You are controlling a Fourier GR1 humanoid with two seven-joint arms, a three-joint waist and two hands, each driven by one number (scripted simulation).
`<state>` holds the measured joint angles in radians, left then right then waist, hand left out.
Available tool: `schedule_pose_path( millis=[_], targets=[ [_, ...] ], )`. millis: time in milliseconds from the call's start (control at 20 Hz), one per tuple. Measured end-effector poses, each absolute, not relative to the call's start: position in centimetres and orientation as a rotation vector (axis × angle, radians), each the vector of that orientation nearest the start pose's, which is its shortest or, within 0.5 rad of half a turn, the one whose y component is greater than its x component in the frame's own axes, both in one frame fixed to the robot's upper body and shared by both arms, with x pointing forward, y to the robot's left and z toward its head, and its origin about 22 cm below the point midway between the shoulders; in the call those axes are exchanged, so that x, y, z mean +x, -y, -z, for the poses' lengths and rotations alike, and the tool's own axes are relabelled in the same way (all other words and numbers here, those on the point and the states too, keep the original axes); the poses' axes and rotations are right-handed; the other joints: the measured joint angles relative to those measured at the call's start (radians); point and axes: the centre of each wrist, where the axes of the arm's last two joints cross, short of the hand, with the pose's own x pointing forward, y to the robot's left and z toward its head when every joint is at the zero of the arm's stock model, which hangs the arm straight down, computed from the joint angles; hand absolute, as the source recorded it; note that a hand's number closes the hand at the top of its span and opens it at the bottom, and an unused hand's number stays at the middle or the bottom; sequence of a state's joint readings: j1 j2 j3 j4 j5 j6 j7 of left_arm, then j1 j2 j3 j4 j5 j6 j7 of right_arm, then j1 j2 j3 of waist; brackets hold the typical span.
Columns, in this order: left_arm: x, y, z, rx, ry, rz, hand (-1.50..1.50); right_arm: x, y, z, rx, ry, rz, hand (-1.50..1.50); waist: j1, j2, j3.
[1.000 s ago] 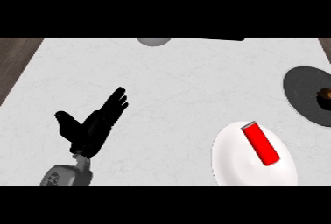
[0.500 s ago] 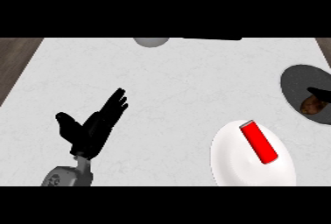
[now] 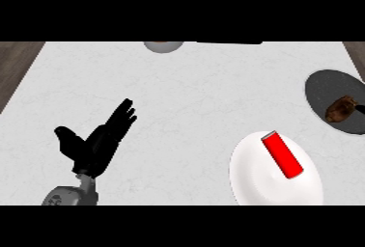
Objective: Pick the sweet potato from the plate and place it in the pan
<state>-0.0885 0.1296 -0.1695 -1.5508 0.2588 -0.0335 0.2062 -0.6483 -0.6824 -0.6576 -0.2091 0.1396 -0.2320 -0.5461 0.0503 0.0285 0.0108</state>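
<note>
One robot hand (image 3: pixel 96 142) spread wide | sweet potato (image 3: pixel 341 108) in pan (image 3: pixel 324 87), edge-cropped

No text, label, brand, number or sign can be read anywhere. The red can (image 3: pixel 283 155) on the plate (image 3: pixel 251 178) shows plain colour only, and the table (image 3: pixel 200 96) bears no markings.

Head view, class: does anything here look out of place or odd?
Yes. A red cylinder lies on the white plate, where you might expect food. The brown sweet potato already sits in the dark pan at the right edge. The left hand rests open.
</note>
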Motion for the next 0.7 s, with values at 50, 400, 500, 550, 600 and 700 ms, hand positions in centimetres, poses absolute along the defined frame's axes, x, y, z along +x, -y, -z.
schedule_pose_path(
  millis=[50,400,500,550,600,700],
  targets=[
    [25.8,-21.0,-1.5,-0.266,1.384,0.118,0.0,29.9,50.1,-1.7,-0.885,1.48,0.296,-1.5,-0.001,0.0,-0.001],
    [25.5,-21.4,-1.7,-0.253,1.382,0.111,0.0,24.6,53.4,-0.1,-0.717,1.547,0.244,-1.5,-0.013,-0.008,-0.001],
    [25.6,-21.5,-1.6,-0.257,1.377,0.108,0.0,23.4,54.0,0.3,-0.688,1.561,0.238,-1.5,-0.016,-0.009,-0.002],
    [25.5,-21.3,-1.5,-0.258,1.377,0.104,0.0,22.6,54.3,0.5,-0.676,1.566,0.236,-1.5,-0.018,-0.01,-0.002],
    [25.5,-21.0,-1.6,-0.255,1.375,0.103,0.0,22.0,54.5,0.8,-0.666,1.573,0.23,-1.5,-0.019,-0.011,-0.002],
    [25.3,-21.1,-1.5,-0.25,1.375,0.105,0.0,21.1,55.2,0.6,-0.652,1.581,0.218,-1.5,-0.018,-0.012,-0.002]
  ],
)
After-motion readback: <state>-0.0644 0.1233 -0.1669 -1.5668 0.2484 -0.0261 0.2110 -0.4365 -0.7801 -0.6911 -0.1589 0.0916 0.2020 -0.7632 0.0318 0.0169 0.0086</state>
